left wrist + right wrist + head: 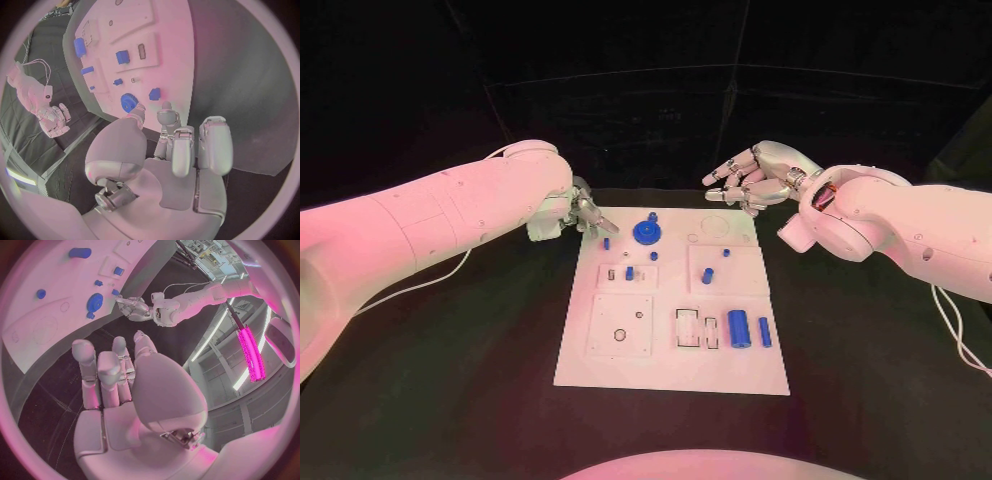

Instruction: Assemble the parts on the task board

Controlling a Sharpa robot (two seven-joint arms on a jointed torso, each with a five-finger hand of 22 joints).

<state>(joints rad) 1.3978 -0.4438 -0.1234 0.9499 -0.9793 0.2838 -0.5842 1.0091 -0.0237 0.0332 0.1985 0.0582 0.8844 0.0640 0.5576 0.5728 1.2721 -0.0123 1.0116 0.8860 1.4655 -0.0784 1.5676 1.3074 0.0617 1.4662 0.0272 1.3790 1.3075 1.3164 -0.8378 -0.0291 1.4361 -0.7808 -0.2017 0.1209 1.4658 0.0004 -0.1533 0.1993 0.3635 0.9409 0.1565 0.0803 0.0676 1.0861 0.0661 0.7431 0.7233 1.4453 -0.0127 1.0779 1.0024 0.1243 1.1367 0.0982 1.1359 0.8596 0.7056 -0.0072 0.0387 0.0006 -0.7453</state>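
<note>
Both hands hold nothing: the left hand (571, 213), fingers nearly closed, hovers just beside the blue gear (646, 231) on the board (669, 372); the right hand (753, 178), fingers curled, is farther off.

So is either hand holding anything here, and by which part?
Nothing is held. The left hand sits at the task board's far corner; the right hand hovers beyond it.
</note>
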